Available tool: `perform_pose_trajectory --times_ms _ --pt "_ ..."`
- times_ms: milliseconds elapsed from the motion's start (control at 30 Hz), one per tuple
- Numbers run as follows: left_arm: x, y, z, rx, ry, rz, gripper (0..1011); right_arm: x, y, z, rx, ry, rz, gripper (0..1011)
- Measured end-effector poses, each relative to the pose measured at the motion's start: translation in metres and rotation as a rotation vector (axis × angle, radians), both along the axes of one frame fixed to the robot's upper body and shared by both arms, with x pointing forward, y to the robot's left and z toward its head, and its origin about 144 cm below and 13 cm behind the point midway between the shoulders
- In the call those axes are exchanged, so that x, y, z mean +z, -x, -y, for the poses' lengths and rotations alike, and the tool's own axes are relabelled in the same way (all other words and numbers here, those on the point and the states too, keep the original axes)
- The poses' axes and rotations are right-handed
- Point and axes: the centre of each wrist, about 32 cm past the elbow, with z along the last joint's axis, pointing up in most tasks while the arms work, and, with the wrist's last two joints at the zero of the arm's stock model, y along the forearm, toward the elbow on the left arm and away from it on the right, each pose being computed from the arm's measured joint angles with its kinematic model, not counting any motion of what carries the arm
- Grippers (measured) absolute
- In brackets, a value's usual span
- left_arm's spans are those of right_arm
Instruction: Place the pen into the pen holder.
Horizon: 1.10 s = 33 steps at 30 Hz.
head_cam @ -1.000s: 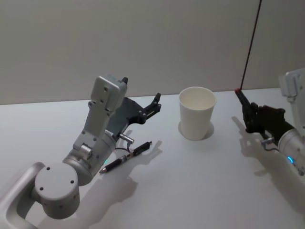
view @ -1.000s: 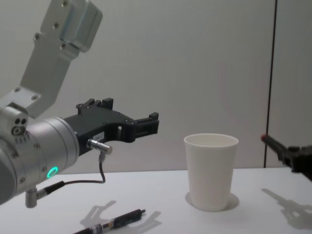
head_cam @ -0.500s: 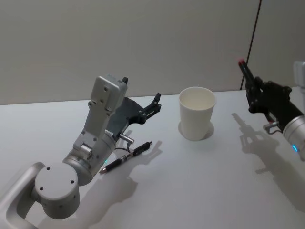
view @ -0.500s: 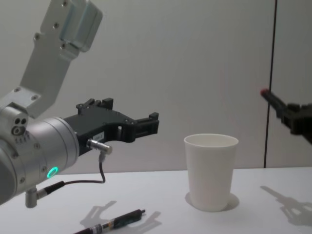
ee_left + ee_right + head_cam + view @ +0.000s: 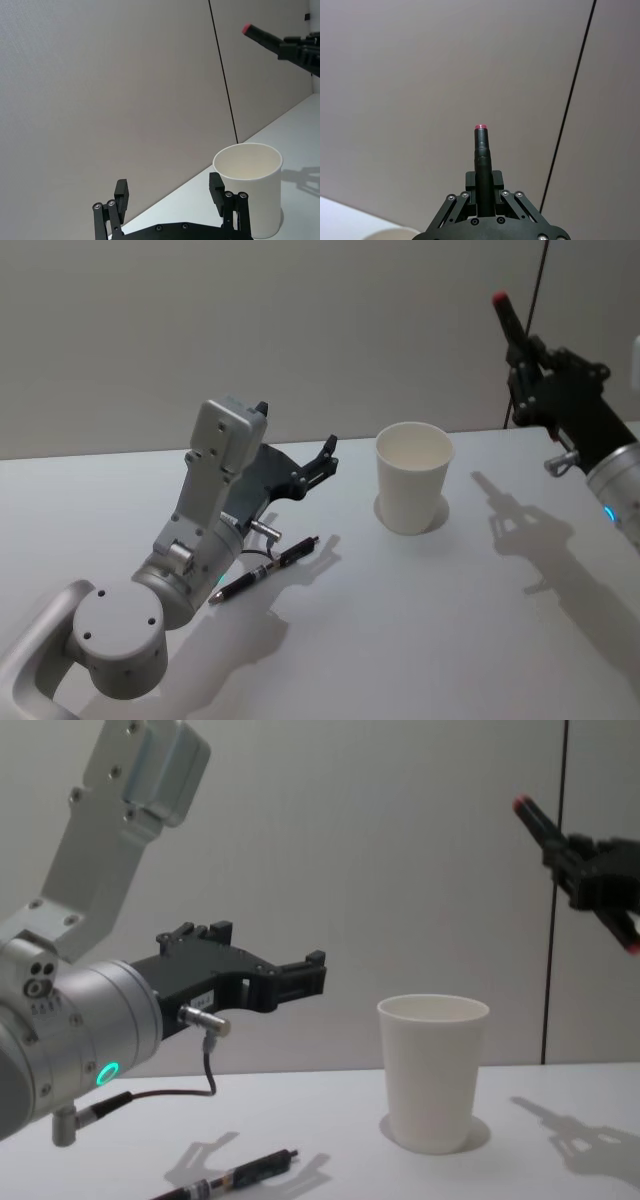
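Observation:
The pen holder [image 5: 413, 480] [image 5: 432, 1070] [image 5: 248, 192], a plain white paper cup, stands upright at the back middle of the table. High above the table, to the cup's right, my right gripper [image 5: 520, 352] [image 5: 575, 860] [image 5: 481, 187] is shut on a black pen [image 5: 508, 320] [image 5: 535, 820] [image 5: 481, 157] [image 5: 262, 36], whose red tip points up and toward the cup. A second dark pen [image 5: 268, 568] [image 5: 240, 1175] lies flat on the table below my left arm. My left gripper [image 5: 297, 432] [image 5: 268, 948] [image 5: 169, 185] hangs open and empty, left of the cup.
The white table [image 5: 400, 620] is bare between the cup and its front edge. A grey wall with a thin dark vertical line [image 5: 558, 970] stands close behind the cup.
My right gripper has risen steadily with the pen from about the level of the cup's rim to well above it. The left arm, the cup and the lying pen have not moved.

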Motion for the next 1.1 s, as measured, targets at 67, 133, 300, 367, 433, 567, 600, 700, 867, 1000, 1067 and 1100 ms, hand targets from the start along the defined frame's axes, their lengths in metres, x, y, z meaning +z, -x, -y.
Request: perform_pose_trajectory --times_ms 67,133,300,367,433,567,600,700,867,1000,1067,1100 --pt "0.000 0.000 0.000 0.000 0.000 0.000 1001 0.000 -0.005 -0.003 0.015 -0.005 0.032 177" --pt "0.000 0.000 0.000 0.000 0.000 0.000 1001 0.001 -0.011 -0.006 0.031 -0.007 0.065 177" --pt "0.000 0.000 0.000 0.000 0.000 0.000 1001 0.000 -0.022 -0.014 0.059 -0.008 0.107 177" --pt "0.000 0.000 0.000 0.000 0.000 0.000 1001 -0.001 -0.027 -0.018 0.072 -0.007 0.125 177" --pt "0.000 0.000 0.000 0.000 0.000 0.000 1001 -0.002 -0.031 -0.020 0.078 -0.007 0.130 177" --pt "0.000 0.000 0.000 0.000 0.000 0.000 1001 -0.005 -0.039 -0.029 0.101 -0.005 0.147 177" --pt "0.000 0.000 0.000 0.000 0.000 0.000 1001 -0.005 -0.040 -0.030 0.105 -0.004 0.150 177" --pt "0.000 0.000 0.000 0.000 0.000 0.000 1001 -0.007 -0.044 -0.034 0.115 -0.003 0.156 177" --pt "0.000 0.000 0.000 0.000 0.000 0.000 1001 -0.012 -0.049 -0.041 0.135 0.002 0.156 177" --pt "0.000 0.000 0.000 0.000 0.000 0.000 1001 -0.016 -0.053 -0.046 0.149 0.005 0.152 177" --pt "0.000 0.000 0.000 0.000 0.000 0.000 1001 -0.018 -0.054 -0.049 0.156 0.007 0.150 177" --pt "0.000 0.000 0.000 0.000 0.000 0.000 1001 -0.019 -0.055 -0.049 0.159 0.008 0.150 177"
